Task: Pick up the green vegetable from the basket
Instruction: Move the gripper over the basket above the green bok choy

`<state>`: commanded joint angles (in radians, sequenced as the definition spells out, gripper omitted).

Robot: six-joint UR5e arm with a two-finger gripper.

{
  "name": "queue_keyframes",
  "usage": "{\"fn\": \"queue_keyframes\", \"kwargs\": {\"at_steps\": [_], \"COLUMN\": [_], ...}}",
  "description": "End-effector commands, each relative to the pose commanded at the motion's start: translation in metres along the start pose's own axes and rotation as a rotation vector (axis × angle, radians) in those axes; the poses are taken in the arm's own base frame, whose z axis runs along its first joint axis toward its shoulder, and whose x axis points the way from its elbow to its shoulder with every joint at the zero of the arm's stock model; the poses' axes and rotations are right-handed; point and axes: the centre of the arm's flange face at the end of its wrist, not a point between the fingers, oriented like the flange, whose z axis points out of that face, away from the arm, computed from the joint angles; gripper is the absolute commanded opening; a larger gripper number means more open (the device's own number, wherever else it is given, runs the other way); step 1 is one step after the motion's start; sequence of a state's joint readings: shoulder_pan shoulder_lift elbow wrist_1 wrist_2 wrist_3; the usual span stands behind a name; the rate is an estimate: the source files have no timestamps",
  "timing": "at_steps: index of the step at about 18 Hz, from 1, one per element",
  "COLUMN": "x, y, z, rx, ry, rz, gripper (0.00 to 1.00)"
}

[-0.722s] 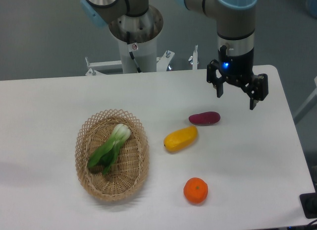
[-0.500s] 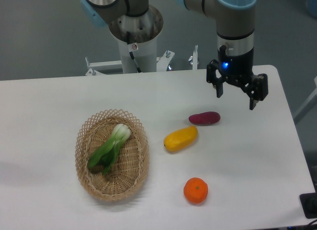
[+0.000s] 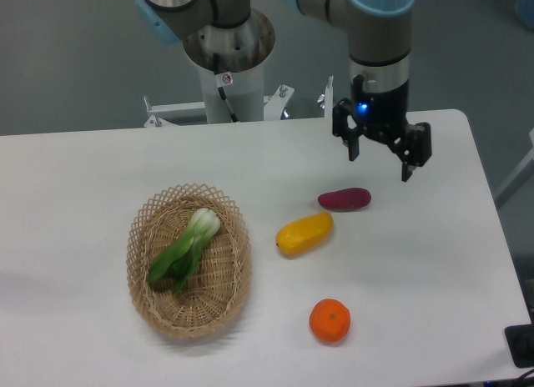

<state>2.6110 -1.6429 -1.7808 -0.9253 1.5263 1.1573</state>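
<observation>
Grey arm with light-blue joint caps, black pincer [image 3: 380, 164] glowing blue.

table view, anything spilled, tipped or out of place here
Nothing stands out. The green vegetable lies inside the basket, which sits flat. The purple, yellow and orange fruits rest apart on the table. The gripper hangs open, empty.

Above the basket [image 3: 188, 312] nothing stands; the mango [image 3: 304, 233] and purple fruit [image 3: 344, 198] lie right of it, apart.
</observation>
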Motion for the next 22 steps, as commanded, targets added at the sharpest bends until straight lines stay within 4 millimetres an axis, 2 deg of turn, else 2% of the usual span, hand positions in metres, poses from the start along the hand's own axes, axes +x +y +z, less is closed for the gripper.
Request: {"fn": "queue_keyframes", "kwargs": {"at_steps": [2, 4, 7, 10, 12, 14, 16, 22], "x": [0.018, 0.025, 0.049, 0.071, 0.106, 0.126, 0.149, 0.203], "y": [-0.023, -0.038, -0.068, -0.081, -0.091, -0.102, -0.117, -0.134], "z": [0.006, 0.014, 0.039, 0.057, 0.072, 0.079, 0.096, 0.125], "rx": [0.018, 0.022, 0.008, -0.005, -0.021, -0.016, -0.018, -0.059], "ry": [0.008, 0.025, 0.072, 0.116, 0.163, 0.204, 0.262, 0.32], "rz": [-0.053, -0.113, -0.183, -0.177, -0.132, -0.16, -0.193, -0.11], "gripper": [1.0, 1.0, 1.0, 1.0, 1.0, 1.0, 1.0, 1.0]}}
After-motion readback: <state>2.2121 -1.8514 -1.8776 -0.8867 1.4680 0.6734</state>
